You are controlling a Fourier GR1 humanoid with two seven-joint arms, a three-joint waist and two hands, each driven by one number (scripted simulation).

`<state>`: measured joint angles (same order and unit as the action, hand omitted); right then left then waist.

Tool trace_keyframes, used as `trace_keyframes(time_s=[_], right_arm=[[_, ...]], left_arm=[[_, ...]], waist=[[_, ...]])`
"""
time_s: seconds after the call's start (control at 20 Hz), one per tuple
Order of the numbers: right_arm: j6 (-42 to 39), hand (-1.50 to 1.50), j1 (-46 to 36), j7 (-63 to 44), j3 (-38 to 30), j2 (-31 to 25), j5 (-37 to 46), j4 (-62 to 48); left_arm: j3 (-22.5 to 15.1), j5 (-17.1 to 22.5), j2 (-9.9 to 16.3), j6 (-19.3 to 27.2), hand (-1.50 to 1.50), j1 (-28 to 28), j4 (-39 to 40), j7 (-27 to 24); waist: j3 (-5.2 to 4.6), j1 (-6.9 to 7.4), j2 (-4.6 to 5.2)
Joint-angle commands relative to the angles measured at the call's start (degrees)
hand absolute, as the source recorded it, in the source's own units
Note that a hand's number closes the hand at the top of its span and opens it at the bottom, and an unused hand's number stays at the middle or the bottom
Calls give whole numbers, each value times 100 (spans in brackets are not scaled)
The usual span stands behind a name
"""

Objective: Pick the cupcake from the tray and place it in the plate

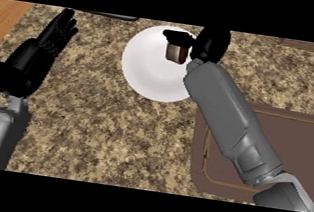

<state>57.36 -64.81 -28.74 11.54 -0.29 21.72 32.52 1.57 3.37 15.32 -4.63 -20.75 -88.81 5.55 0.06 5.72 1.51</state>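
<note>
A white plate (150,69) lies on the speckled counter at the top middle. My right hand (208,42) reaches over the plate's far right edge, fingers and thumb curled round a small brown cupcake (175,53) held above the plate. Whether the cupcake touches the plate I cannot tell. The brown tray (303,149) lies at the right, partly hidden under my right forearm, with nothing showing on its bare part. My left hand (45,47) rests open at the left, fingers pointing up, away from the plate.
A strip of wooden surface (1,18) shows at the upper left corner. A dark object (113,16) and a brown one (301,45) sit cut off at the top edge. Bare counter lies between the plate and my left arm.
</note>
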Motion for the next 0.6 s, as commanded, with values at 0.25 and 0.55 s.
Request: trace_keyframes(time_s=[0.25,0.55], right_arm=[[683,-150,1137,1120,-118,27,-828,1144],[332,-150,2503,1105,302,-172,-519,2617]], left_arm=[[335,48,149,104,0,274,-242,248],[327,-29,40,106,0,402,-319,281]], waist=[[0,-508,-154],[-6,-618,-171]])
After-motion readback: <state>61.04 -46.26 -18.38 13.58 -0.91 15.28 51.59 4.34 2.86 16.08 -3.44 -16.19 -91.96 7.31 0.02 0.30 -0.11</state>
